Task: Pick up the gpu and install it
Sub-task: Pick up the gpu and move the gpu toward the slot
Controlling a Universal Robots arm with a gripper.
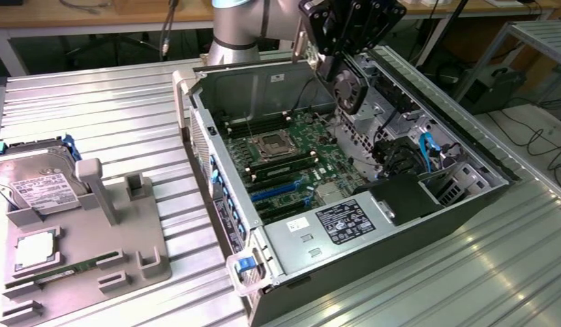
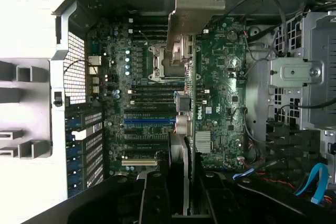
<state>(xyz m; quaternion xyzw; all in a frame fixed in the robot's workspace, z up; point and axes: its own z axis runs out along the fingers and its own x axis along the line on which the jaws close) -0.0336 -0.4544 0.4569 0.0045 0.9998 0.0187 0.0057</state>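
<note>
My gripper (image 1: 353, 30) hangs above the open computer case (image 1: 371, 269) and is shut on the gpu (image 1: 348, 82), a dark card with a round fan, held on edge over the case's far end. In the wrist view the gpu (image 2: 190, 77) runs edge-on away from my gripper (image 2: 186, 195), and its silver bracket (image 2: 191, 6) reaches toward the case's rear wall. Beneath it lies the green motherboard (image 1: 303, 146) with the processor socket (image 2: 165, 64) and blue expansion slots (image 2: 149, 120). The card is well above the board and touches no slot.
A grey fixture (image 1: 116, 225) at the exterior view's left carries a silver hard drive (image 1: 35, 180), a processor (image 1: 35, 252) and a green memory stick (image 1: 76, 269). Drive cages and blue cables (image 1: 426, 153) crowd the case's right side. The ribbed metal table (image 1: 462, 272) surrounds everything.
</note>
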